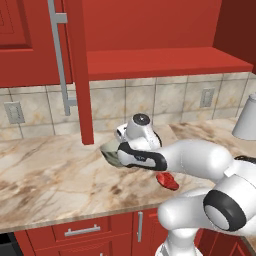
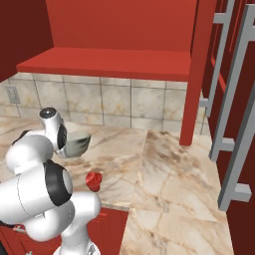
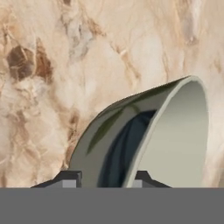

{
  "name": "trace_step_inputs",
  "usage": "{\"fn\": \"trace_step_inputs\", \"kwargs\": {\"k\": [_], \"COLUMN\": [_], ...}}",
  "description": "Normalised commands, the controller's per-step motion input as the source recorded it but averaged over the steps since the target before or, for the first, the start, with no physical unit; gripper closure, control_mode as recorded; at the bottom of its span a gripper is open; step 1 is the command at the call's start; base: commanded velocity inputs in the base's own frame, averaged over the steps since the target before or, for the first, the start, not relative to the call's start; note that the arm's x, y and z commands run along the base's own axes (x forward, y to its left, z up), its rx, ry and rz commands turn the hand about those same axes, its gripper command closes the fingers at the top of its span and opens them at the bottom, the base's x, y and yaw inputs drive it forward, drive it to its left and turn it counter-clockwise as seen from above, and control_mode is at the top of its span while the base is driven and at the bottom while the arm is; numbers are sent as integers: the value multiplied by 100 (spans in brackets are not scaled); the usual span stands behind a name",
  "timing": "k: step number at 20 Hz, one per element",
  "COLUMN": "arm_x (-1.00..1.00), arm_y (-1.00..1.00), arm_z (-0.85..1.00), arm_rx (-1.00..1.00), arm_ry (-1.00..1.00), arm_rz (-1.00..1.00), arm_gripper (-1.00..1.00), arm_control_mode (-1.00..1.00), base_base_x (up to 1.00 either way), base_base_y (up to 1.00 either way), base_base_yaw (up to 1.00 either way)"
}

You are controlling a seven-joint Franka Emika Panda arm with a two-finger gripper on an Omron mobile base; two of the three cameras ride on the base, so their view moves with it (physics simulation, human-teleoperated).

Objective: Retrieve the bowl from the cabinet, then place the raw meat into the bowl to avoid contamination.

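End effector (image 3: 107,178) pinching bowl (image 3: 148,135) rim, just above counter (image 3: 52,87)

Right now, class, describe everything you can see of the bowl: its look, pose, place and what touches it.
The bowl is round, cream-white and ceramic-looking, with dark blue and green leaf-like marks outside and a plain pale inside. It is tilted, its opening turned sideways, over the marble counter. The hand grips its rim, one finger inside and one outside. The raw meat lies apart on the counter, nearer the edge.
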Motion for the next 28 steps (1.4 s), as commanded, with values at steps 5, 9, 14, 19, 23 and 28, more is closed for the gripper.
{"fn": "trace_step_inputs", "kwargs": {"k": [5, 9, 14, 19, 23, 28], "arm_x": [-5, -18, -23, -14, -11, -7], "arm_y": [-5, -8, -2, 0, 0, 0], "arm_z": [-84, -86, -67, -44, -29, -7], "arm_rx": [-1, -2, 0, 4, 3, 1], "arm_ry": [-3, 3, 11, 7, 2, 1], "arm_rz": [8, 3, 0, 0, 0, 0], "arm_gripper": [100, 100, 100, -100, -100, -100], "arm_control_mode": [-100, -100, -100, -100, -100, -100], "base_base_x": [0, 0, 0, 0, 0, 0], "base_base_y": [0, 0, 0, 0, 0, 0], "base_base_yaw": [0, 0, 0, 0, 0, 0]}}
